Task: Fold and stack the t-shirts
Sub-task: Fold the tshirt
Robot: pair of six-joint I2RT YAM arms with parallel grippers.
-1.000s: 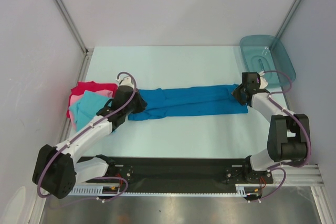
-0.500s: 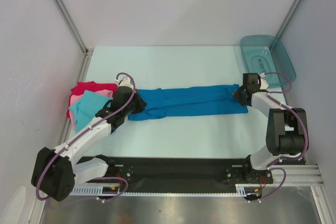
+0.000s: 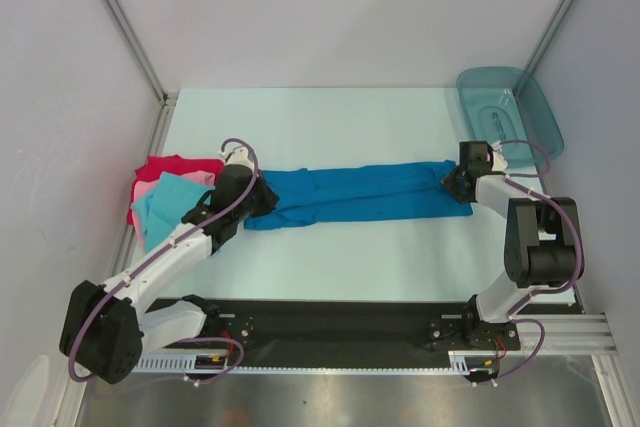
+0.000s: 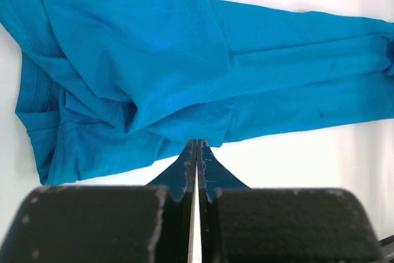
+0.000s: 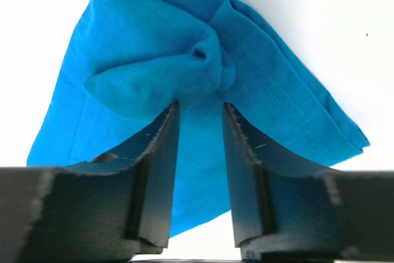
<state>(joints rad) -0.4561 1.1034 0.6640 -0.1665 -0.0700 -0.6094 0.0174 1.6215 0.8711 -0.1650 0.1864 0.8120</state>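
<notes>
The medium blue t-shirt [image 3: 360,192] lies stretched out in a long band across the middle of the table. My left gripper [image 3: 262,197] sits at its left end. In the left wrist view that gripper [image 4: 197,143] is shut, its tips at the near edge of the blue cloth [image 4: 154,60]; no cloth shows between the jaws. My right gripper [image 3: 455,179] is at the shirt's right end. In the right wrist view it [image 5: 201,106] stands open over the blue cloth [image 5: 154,60], with a bunched knot of fabric just past its tips.
At the table's left edge lies a pile of three shirts: red [image 3: 165,164], pink [image 3: 150,187] and light turquoise [image 3: 165,205] on top. A teal translucent tray [image 3: 510,107] sits at the far right corner. Grey walls close in both sides.
The right arm's elbow has swung inward and up, while its gripper stays at the shirt's right end. The left arm and the blue shirt have hardly moved.
</notes>
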